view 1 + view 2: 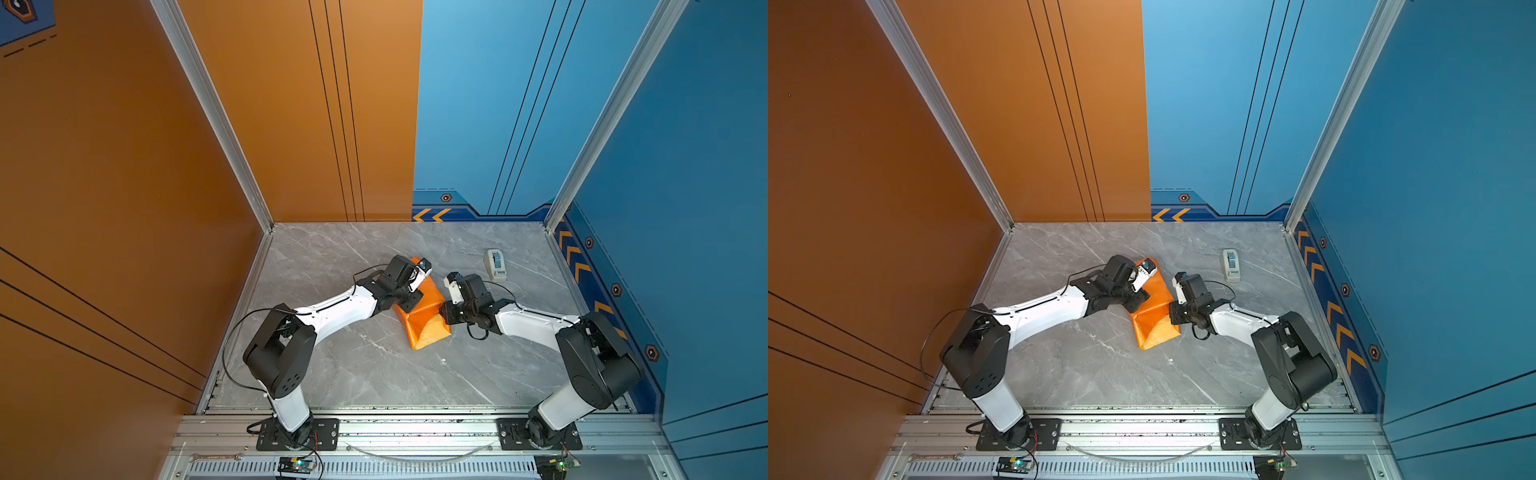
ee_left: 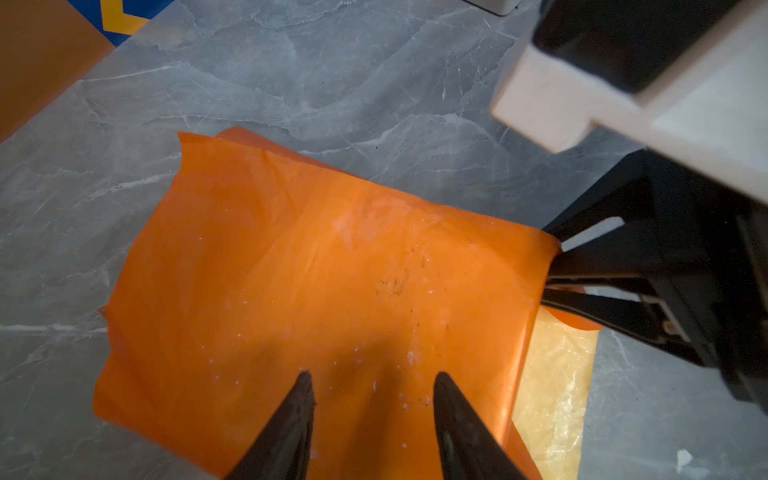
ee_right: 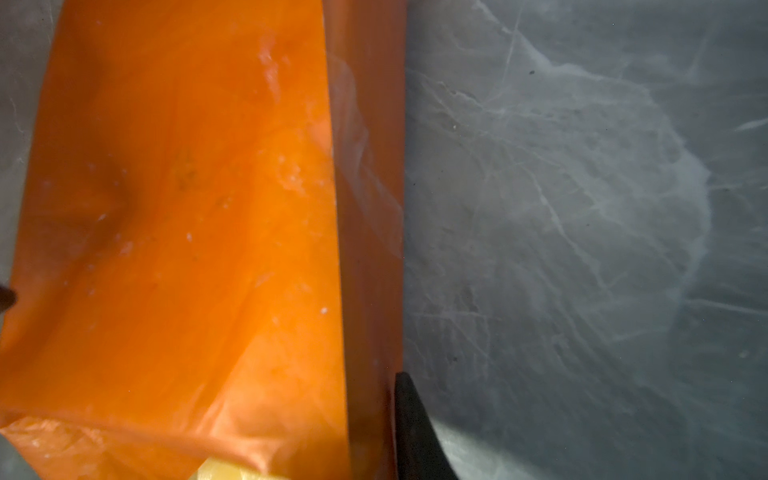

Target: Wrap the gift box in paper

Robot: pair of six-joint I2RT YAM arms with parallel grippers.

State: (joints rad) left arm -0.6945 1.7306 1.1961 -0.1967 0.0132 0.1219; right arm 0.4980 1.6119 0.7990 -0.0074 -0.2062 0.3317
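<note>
The paper (image 1: 426, 320) (image 1: 1156, 322) is folded orange side out into a block-shaped parcel at the table's middle. The gift box is hidden. My left gripper (image 2: 374, 376) stands open over the parcel's top face (image 2: 316, 274), nothing between its fingers; in both top views its body (image 1: 409, 305) (image 1: 1136, 301) covers the parcel's far end. My right gripper (image 1: 448, 315) (image 1: 1174, 316) (image 2: 548, 286) is at the parcel's right side, fingers close together at the paper's edge. One finger (image 3: 409, 419) lies against the side wall (image 3: 374, 208); its mate is hidden. A pale yellow flap (image 2: 557, 395) sticks out below.
A white-grey tape dispenser (image 1: 495, 264) (image 1: 1230, 264) stands behind the right arm. The grey marble table (image 1: 374, 365) is walled in orange on the left and blue on the right. A wrench (image 1: 216, 457) lies on the front rail.
</note>
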